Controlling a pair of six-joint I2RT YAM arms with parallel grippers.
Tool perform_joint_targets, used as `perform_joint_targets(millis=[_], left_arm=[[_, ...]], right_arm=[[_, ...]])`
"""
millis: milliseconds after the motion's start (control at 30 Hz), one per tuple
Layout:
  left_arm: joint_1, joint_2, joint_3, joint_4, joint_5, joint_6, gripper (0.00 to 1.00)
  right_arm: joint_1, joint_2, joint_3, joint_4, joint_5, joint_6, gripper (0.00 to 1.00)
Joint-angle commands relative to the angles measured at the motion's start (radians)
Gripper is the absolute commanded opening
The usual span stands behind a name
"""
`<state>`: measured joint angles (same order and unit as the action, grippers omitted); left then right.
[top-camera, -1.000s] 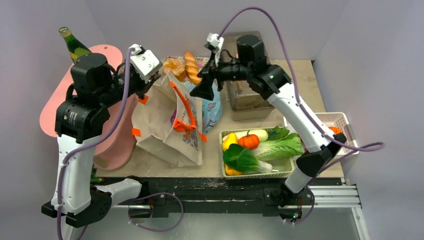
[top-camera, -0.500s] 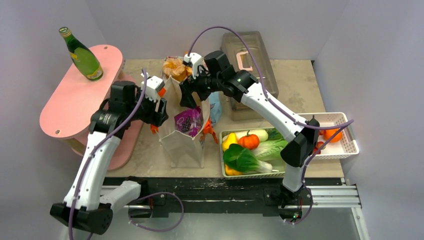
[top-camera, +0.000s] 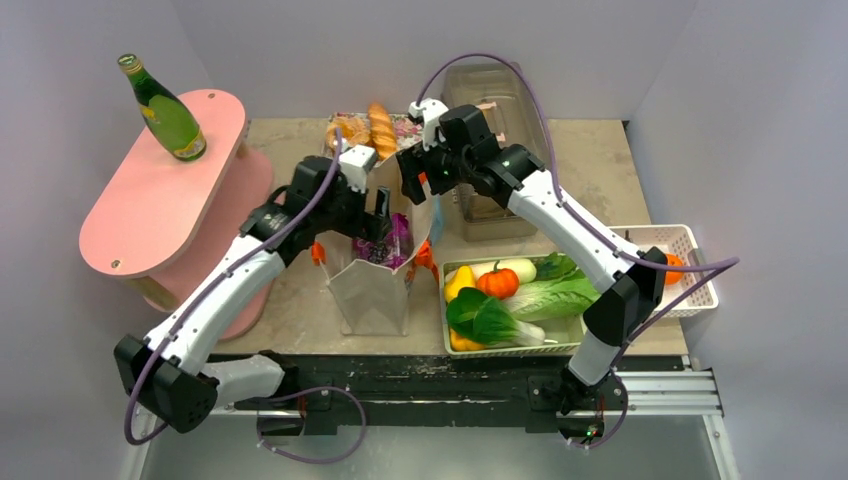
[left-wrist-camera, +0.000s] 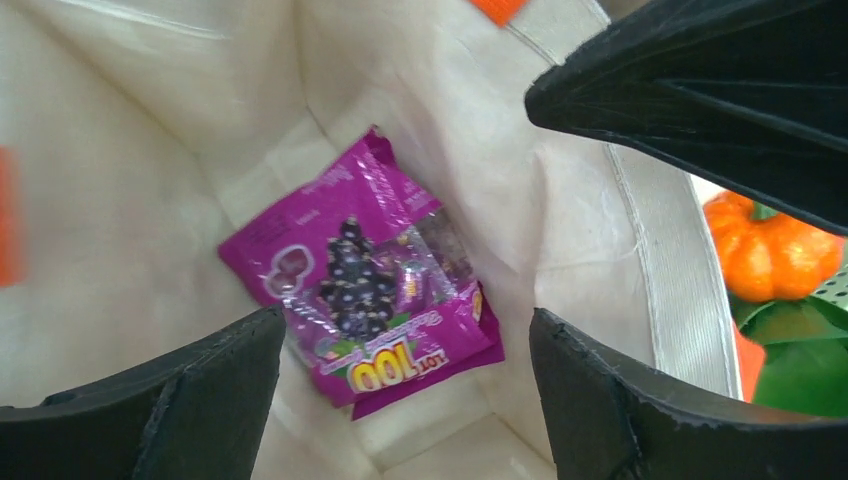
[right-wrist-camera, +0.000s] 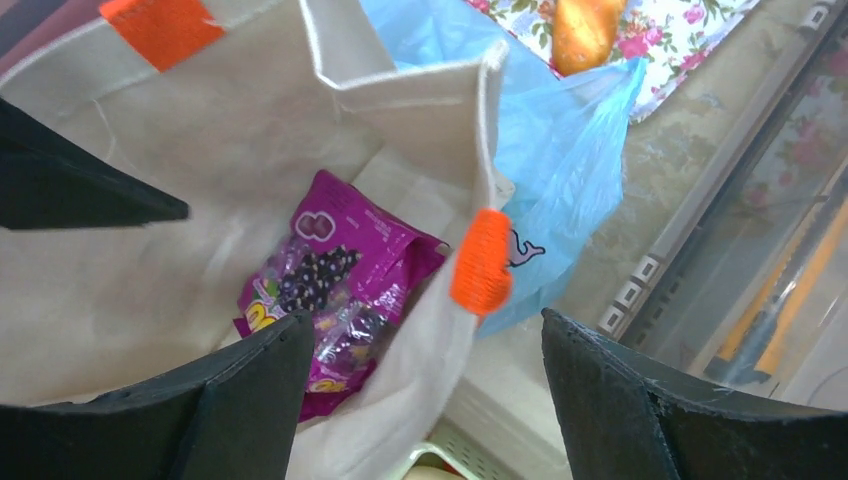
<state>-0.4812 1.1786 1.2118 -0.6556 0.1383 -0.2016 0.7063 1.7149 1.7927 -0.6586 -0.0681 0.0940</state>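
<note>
Purple packet was found flat on the floor of the bag, beneath the left gripper and right gripper, both spread wide and empty; a vertical approach clear of the cloth walls was advised.

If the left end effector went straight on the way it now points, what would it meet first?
Most likely the purple candy packet lying on the floor of the canvas bag; the open left end effector frames it with nothing between, though depth is unclear.
</note>
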Motion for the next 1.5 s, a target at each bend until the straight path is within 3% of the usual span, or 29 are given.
perform_joint_targets(millis=[0, 133, 200, 300, 433, 500, 567, 633, 767, 800, 1033, 1167, 1267, 1467], left_arm=[[-0.099, 0.080, -0.100, 0.137, -0.156, -0.140, 0.90], [-0.160, 0.127, -0.181, 0.250, -0.228, -0.150, 0.94], [-0.172, 0.194, -0.173, 0.221, -0.303, -0.176, 0.96], [-0.172, 0.306, -0.162, 0.177, -0.386, -0.214, 0.99], [-0.163, 0.450, -0.164, 0.165, -0.430, -0.223, 0.99], [-0.143, 0.518, -0.161, 0.148, -0.421, -0.238, 0.93], [-0.128, 0.559, -0.165, 0.144, -0.413, -0.240, 0.85], [-0.111, 0.572, -0.169, 0.140, -0.387, -0.229, 0.71], [-0.099, 0.424, -0.189, 0.194, -0.301, -0.140, 0.04], [-0.107, 0.364, -0.188, 0.205, -0.285, -0.114, 0.00], [-0.091, 0.068, 0.010, 0.063, -0.155, 0.009, 0.00], [-0.053, 0.019, 0.166, -0.068, -0.090, 0.080, 0.00], [-0.029, 0.008, 0.278, -0.197, -0.131, 0.169, 0.00], [0.063, 0.012, 0.471, -0.423, -0.401, 0.331, 0.00]], right_arm=[[-0.023, 0.030, -0.025, -0.016, -0.004, 0.029, 0.80], [-0.095, 0.042, -0.034, -0.017, -0.140, 0.112, 0.75], [-0.099, 0.024, -0.050, 0.005, -0.152, 0.102, 0.74], [-0.099, 0.032, -0.059, 0.008, -0.232, 0.104, 0.63], [-0.101, 0.084, -0.060, -0.004, -0.253, 0.119, 0.31], [-0.109, 0.101, -0.060, -0.004, -0.240, 0.118, 0.11], [-0.119, 0.109, -0.066, 0.001, -0.232, 0.121, 0.00], [-0.125, 0.115, -0.069, 0.001, -0.229, 0.121, 0.00], [-0.127, 0.106, -0.086, 0.014, -0.223, 0.112, 0.00], [-0.126, 0.104, -0.091, 0.017, -0.221, 0.108, 0.00], [-0.129, 0.066, -0.137, 0.051, -0.207, 0.095, 0.00], [-0.129, 0.045, -0.164, 0.061, -0.204, 0.094, 0.00], [-0.130, 0.030, -0.179, 0.065, -0.200, 0.089, 0.00], [-0.130, 0.026, -0.172, 0.060, -0.195, 0.078, 0.00]])
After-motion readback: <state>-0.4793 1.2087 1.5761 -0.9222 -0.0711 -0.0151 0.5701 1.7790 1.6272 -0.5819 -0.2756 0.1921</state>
